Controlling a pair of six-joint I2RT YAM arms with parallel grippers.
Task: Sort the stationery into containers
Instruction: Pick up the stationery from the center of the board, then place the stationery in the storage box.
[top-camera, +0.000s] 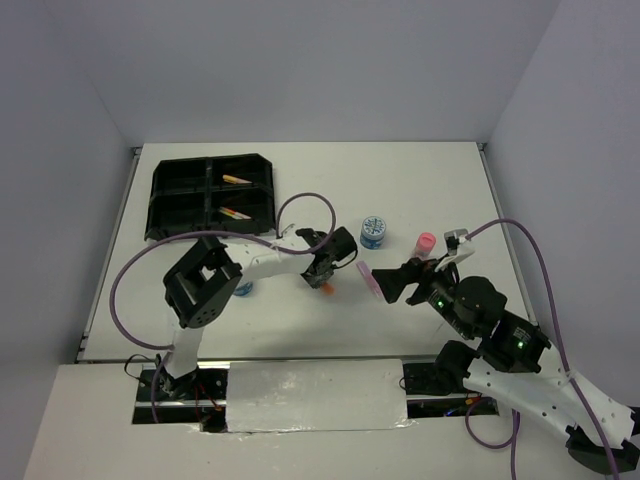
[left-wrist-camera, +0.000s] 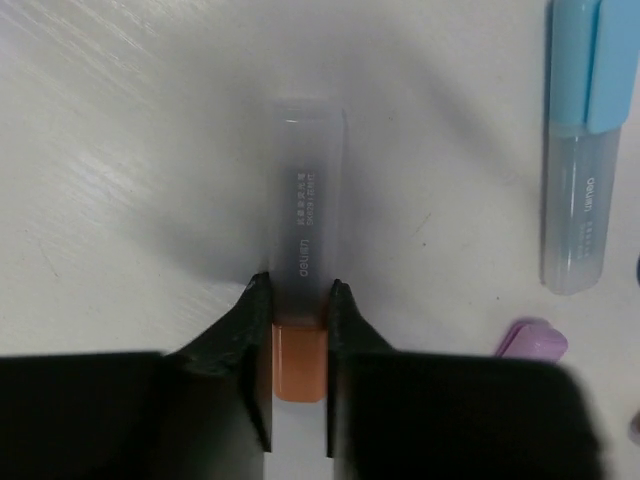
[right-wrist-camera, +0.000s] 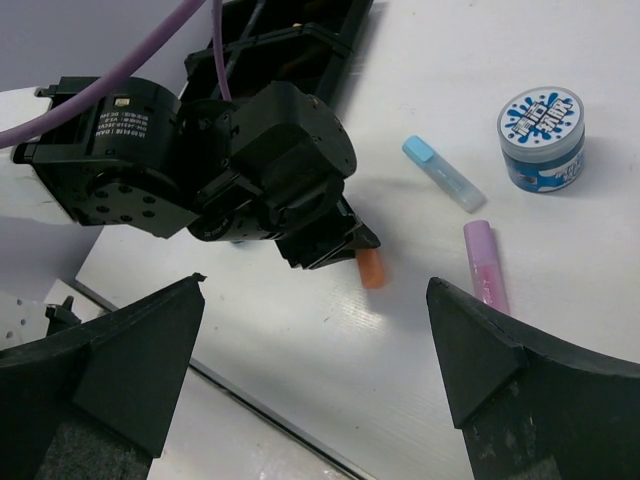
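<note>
My left gripper (left-wrist-camera: 298, 295) is shut on an orange-capped marker (left-wrist-camera: 300, 350) with a frosted clear body. Its jaws press both sides where cap meets body, and the marker lies flat on the table (left-wrist-camera: 120, 150). From above, that gripper (top-camera: 325, 281) sits mid-table. A blue-capped marker (left-wrist-camera: 585, 150) and a purple marker (left-wrist-camera: 533, 340) lie to its right. My right gripper (right-wrist-camera: 315, 290) hovers open and empty, facing the left gripper (right-wrist-camera: 330, 240), with the purple marker (right-wrist-camera: 486, 265) near its right finger. The black divided tray (top-camera: 165, 200) stands at the far left and holds markers in two compartments.
One blue tub (top-camera: 374, 231) with a patterned lid stands behind the grippers, and a pink-capped bottle (top-camera: 426, 243) stands to its right. A second blue tub (top-camera: 243, 289) peeks out beside the left arm's elbow. Purple cables loop over both arms.
</note>
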